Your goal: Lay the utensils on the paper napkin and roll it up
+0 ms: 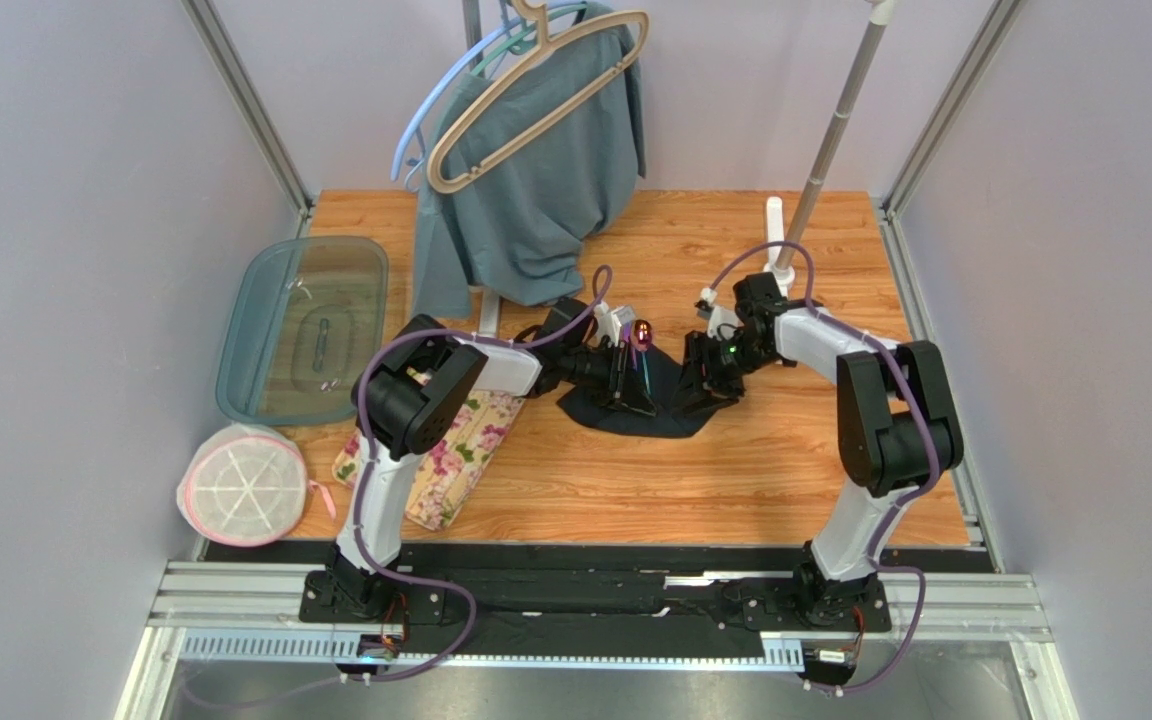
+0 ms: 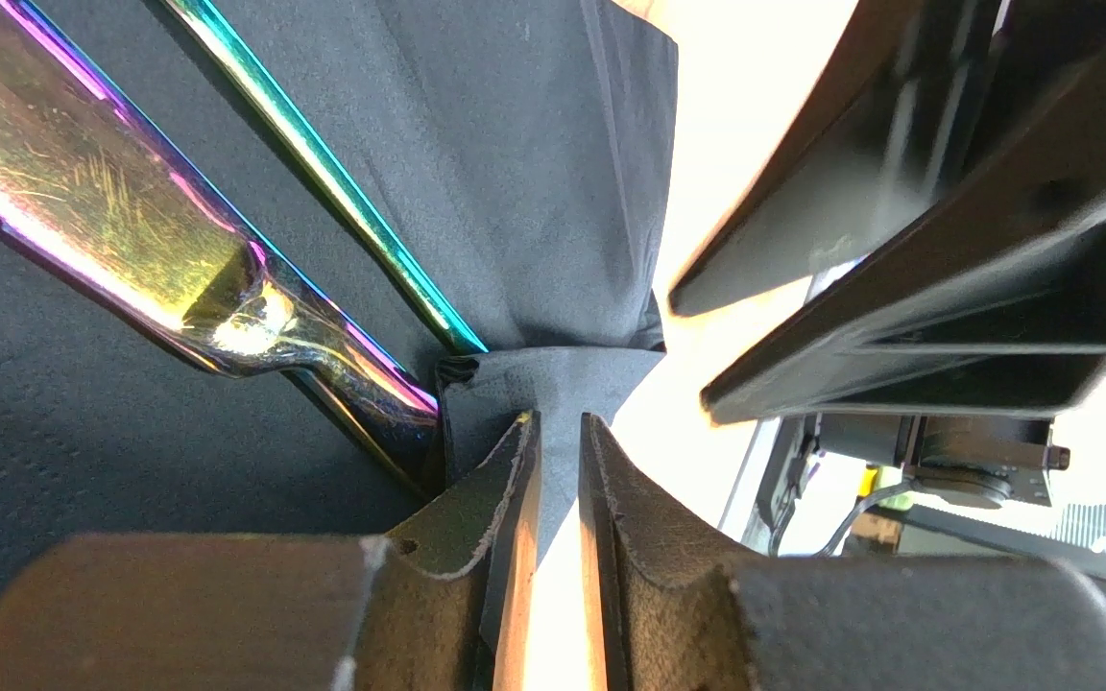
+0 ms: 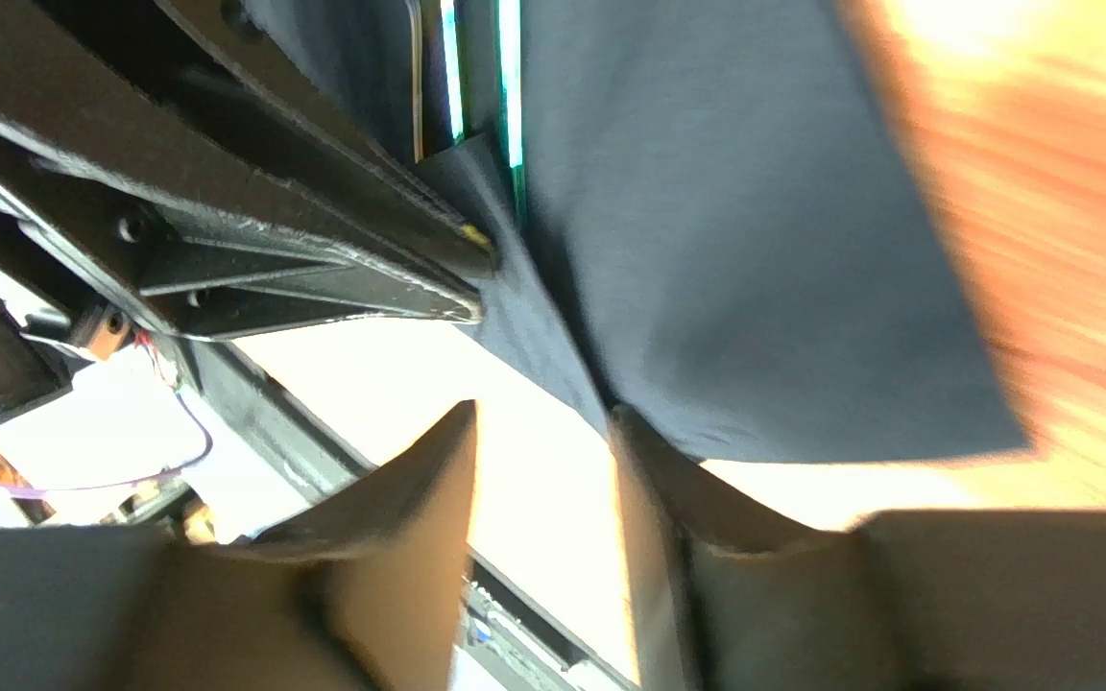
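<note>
The black paper napkin (image 1: 657, 413) lies mid-table, one side lifted and folded over. The iridescent utensils (image 1: 630, 369) rest on it; in the left wrist view a broad rainbow handle (image 2: 126, 216) and a thin green one (image 2: 328, 173) lie against the napkin (image 2: 516, 173). My left gripper (image 1: 624, 365) (image 2: 556, 421) is slightly open at the folded flap of the napkin. My right gripper (image 1: 717, 372) (image 3: 542, 418) faces it, open, with the napkin (image 3: 746, 259) just touching its right fingertip. The utensils' green edges (image 3: 511, 87) show behind the left fingers (image 3: 299, 245).
A floral mat (image 1: 455, 450) lies left of the napkin beneath the left arm. A teal lidded container (image 1: 304, 330) and a round white pink-rimmed item (image 1: 244, 483) sit at the far left. A grey-teal garment (image 1: 537, 180) hangs on hangers at the back; a pole (image 1: 838, 135) rises back right.
</note>
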